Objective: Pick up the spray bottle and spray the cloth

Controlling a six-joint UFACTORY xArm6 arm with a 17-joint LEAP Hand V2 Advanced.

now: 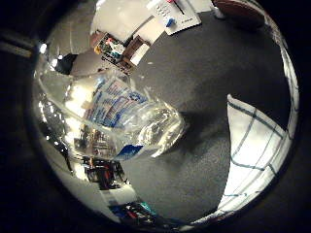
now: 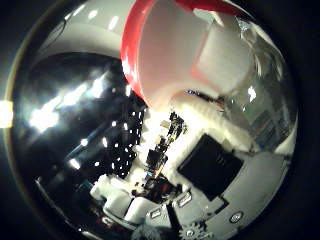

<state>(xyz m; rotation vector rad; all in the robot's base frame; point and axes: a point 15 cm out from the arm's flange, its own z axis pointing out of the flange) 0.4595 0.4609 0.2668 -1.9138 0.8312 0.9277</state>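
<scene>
The spray bottle (image 1: 124, 119) sits right against the palm, its clear body lifted over the dark worktop (image 1: 204, 73). The robot hand (image 2: 200, 165) wraps its fingers around it. The checked cloth (image 1: 255, 155) lies below, off to one side.

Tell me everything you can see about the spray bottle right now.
The spray bottle has a clear plastic body with a blue and white label and sits close to the palm, lifted and tilted over the dark gray mat. Its shadow falls on the mat beside the white cloth with blue stripes. The thumb-side view shows its red and white sprayer head filling the frame, with the hand curled against the neck.
</scene>
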